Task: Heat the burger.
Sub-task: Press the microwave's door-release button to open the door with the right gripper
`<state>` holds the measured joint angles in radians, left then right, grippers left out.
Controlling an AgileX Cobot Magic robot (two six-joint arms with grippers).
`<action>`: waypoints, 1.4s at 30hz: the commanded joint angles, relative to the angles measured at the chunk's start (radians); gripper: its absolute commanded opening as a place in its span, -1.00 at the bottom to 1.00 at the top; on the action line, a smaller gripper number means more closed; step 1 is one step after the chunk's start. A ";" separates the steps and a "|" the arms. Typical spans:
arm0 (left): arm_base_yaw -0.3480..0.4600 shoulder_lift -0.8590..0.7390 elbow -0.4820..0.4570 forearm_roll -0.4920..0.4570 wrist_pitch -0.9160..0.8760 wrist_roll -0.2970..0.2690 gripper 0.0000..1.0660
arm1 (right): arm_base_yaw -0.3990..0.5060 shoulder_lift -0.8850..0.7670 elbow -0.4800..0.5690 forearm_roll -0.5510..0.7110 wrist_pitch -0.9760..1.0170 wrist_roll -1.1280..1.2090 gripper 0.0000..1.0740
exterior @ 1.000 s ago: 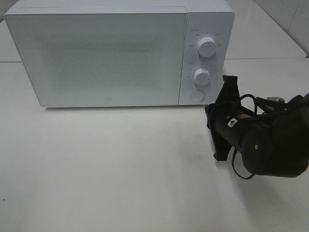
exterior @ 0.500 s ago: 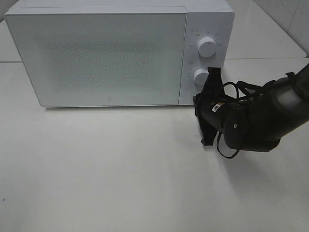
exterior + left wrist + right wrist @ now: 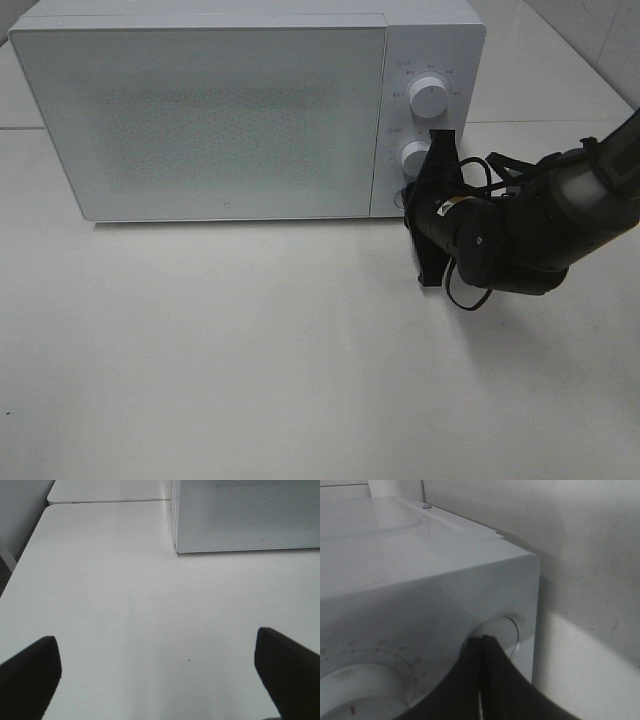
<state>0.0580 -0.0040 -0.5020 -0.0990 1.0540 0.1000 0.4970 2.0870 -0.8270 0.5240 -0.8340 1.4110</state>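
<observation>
The right hand (image 3: 482,647), fingers pressed together into one blunt tip, is at the round button (image 3: 506,627) at the foot of the microwave (image 3: 220,110) control panel, just below the lower dial (image 3: 413,157). Closed like that, I judge, it can push like a single finger, most likely to pop the shut door (image 3: 200,120). The left hand (image 3: 159,672) hangs spread wide over bare desk (image 3: 250,350), holding nothing, seemingly parked out of the way. The burger shows in no view — whether it lies behind the frosted door cannot be told.
</observation>
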 commanded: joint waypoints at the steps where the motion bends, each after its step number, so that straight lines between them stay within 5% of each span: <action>1: -0.008 -0.021 0.003 0.003 -0.015 -0.007 0.88 | -0.009 -0.002 -0.039 0.003 -0.018 -0.028 -0.98; 23: -0.008 -0.021 0.003 0.003 -0.015 -0.007 0.88 | -0.008 0.068 -0.200 -0.001 -0.240 -0.058 -1.00; 42: -0.008 -0.021 0.003 0.003 -0.015 -0.007 0.88 | -0.004 0.044 -0.171 -0.002 -0.164 -0.076 -1.00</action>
<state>0.0580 -0.0040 -0.5020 -0.0990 1.0540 0.1000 0.5130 2.1600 -0.9330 0.6350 -0.8130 1.3430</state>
